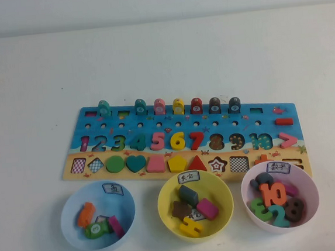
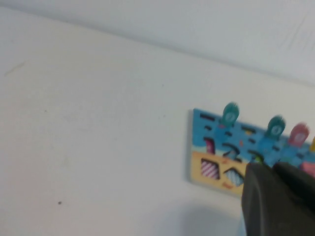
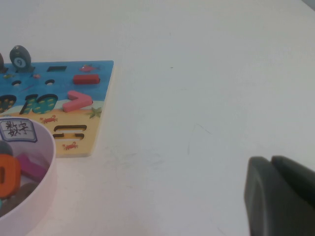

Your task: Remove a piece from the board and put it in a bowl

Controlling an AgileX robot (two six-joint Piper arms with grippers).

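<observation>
The green disc [image 1: 114, 164] lies in its slot on the sandy strip of the board [image 1: 272, 119], left of the teal heart. The yellow bowl [image 1: 164, 203] stands just in front of the board's middle and holds several pieces. Neither gripper shows in the high view. In the left wrist view my left gripper [image 2: 272, 169] is shut and empty, above the table near the board's left end [image 2: 197, 147]. In the right wrist view my right gripper [image 3: 270, 161] is shut and empty over bare table, right of the board's right end [image 3: 101, 93].
A light blue bowl [image 1: 69, 211] with a few pieces stands front left. A pink bowl [image 1: 308, 179] with number pieces stands front right, and its rim [image 3: 49, 157] shows in the right wrist view. Pegs line the board's far edge.
</observation>
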